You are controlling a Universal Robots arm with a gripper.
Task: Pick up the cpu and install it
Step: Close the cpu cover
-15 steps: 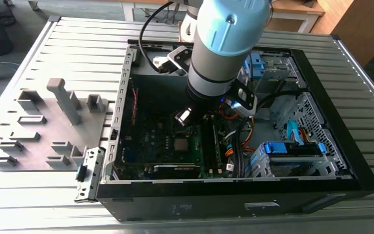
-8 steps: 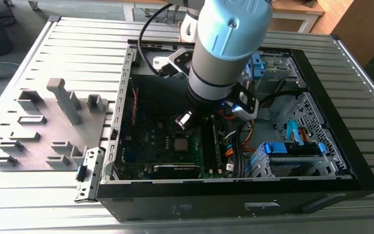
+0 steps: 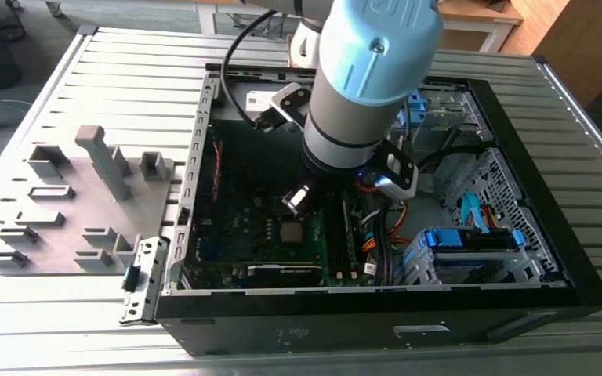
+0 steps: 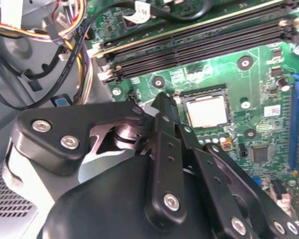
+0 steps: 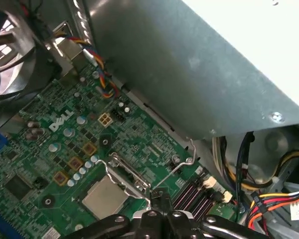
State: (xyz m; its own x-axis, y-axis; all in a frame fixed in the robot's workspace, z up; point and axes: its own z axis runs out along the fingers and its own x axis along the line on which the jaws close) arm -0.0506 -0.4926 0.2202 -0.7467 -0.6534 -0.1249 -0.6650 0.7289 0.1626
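Note:
The cpu is a dull silver square lying flat inside the motherboard's metal-framed socket, also seen in the first wrist view and as a small grey square in the exterior view. The socket's retaining frame and lever stand raised beside the chip. My gripper hangs low inside the case just beside the socket, its black fingers closed together with nothing between them. Its tip sits at the socket's edge, apart from the chip's face. The arm reaches down into the case from above.
The open computer case lies on a slatted metal table. A grey tray with raised blocks sits at the exterior view's left. Memory slots, cable bundles, a blue drive cage and a steel wall crowd the socket.

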